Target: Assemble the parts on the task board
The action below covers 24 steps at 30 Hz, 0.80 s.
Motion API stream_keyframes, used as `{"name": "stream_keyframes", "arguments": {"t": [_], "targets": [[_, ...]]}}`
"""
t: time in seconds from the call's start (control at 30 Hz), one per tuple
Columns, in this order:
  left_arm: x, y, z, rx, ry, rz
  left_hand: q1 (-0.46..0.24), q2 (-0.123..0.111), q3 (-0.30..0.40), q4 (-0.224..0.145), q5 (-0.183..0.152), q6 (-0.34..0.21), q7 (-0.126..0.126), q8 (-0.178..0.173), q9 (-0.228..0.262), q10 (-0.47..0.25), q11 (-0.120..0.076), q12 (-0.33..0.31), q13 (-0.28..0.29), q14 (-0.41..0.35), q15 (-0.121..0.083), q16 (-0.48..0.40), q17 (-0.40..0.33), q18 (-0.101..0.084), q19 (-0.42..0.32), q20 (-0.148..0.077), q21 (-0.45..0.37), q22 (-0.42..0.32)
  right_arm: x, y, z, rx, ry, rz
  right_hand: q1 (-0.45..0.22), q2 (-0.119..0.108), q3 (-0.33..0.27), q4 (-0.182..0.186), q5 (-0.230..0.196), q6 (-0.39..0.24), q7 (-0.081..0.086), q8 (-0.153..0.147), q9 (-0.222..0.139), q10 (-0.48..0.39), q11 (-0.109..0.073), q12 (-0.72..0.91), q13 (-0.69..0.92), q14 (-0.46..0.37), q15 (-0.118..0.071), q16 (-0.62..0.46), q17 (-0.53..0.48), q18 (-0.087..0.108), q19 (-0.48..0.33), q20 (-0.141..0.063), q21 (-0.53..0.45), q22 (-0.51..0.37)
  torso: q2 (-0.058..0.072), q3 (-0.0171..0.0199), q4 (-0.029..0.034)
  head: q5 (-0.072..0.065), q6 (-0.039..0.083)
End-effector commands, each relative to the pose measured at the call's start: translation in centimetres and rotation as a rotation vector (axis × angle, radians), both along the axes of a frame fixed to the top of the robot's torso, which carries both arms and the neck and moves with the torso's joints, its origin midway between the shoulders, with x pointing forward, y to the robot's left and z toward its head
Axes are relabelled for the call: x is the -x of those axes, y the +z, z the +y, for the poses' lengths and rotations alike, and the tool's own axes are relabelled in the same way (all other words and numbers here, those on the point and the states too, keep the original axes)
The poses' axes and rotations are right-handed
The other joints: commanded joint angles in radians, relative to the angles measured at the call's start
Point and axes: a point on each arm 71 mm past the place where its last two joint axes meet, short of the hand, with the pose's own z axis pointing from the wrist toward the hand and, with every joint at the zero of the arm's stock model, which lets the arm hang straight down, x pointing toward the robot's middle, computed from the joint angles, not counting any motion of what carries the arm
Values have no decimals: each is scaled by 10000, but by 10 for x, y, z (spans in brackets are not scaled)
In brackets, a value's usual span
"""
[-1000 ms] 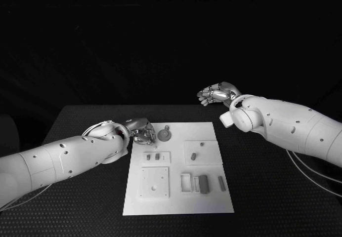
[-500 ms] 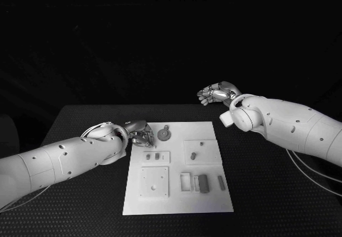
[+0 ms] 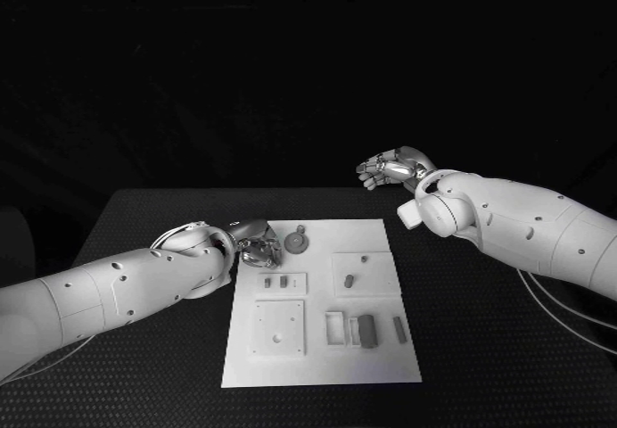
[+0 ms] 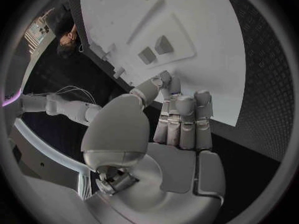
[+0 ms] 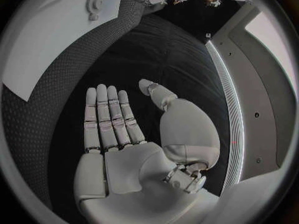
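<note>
The white task board [image 3: 386, 234] lies in the middle of the table. On it are a round grey part [image 3: 297, 241] with a tab, two small parts [image 3: 275, 283] standing in a small plate, a short part [image 3: 349, 282] and two long parts [image 3: 368, 331] near the front. My left hand [image 3: 258, 243] hovers at the board's far left edge, beside the round part, with something in it. In the left wrist view its fingers [image 4: 182, 122] reach side by side toward the board [image 4: 193, 25] and the two small parts [image 4: 156, 50]. My right hand [image 3: 390, 168] is raised behind the board, flat and empty [image 5: 118, 129].
A square plate with holes [image 3: 279, 327] and a white frame [image 3: 334, 328] sit at the board's front. Black table [image 3: 501, 321] spreads on both sides of the board. In the right wrist view the board [image 5: 44, 45] lies well away from the right hand.
My left hand has moved a little further in over the board. The right hand has stayed where it was.
</note>
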Motion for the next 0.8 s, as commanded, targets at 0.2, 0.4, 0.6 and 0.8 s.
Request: {"name": "stream_keyframes", "arguments": {"t": [0.2,0.4,0.6,0.8], "targets": [[2,-3,-3,13,-85,146,25,123,69,7,52,105,10,30,16,41,-45,-17,-11,-31,-67,23,-13,118,52,-575,27,174,0,1,2,15,137,-56,-55,20,-13,31,41,3,51,-20,-10,2,69,-54,-10,-84,-11,-41,10,150,-7,14,-61,14,-1,-4,12,-25,-1],[1,-3,-3,-27,-2,159,23,131,68,11,53,96,14,26,14,38,-43,-24,-14,-34,-65,22,-18,118,55,-573,25,172,1,0,3,6,193,-17,-57,24,-12,36,41,3,51,-19,-10,3,69,-54,-10,-84,-10,-41,11,150,-5,15,-64,16,3,-10,1,-27,-1],[0,-3,-2,-59,31,153,23,133,67,11,54,94,15,26,14,41,-43,-26,-15,-35,-64,22,-21,118,56,-573,25,172,1,0,3,5,198,-6,-63,25,-14,42,38,2,52,-20,-11,2,70,-55,-10,-85,-9,-42,11,149,-4,16,-67,19,-1,-4,0,-37,-13],[-2,-4,2,-141,120,79,27,136,69,9,57,91,15,26,14,42,-43,-30,-16,-36,-64,23,-25,119,58,-573,25,171,1,0,3,3,205,-3,-66,26,-14,45,37,2,52,-20,-11,1,70,-56,-10,-85,-9,-43,12,149,-4,17,-71,21,1,-1,12,-35,-15]]}}
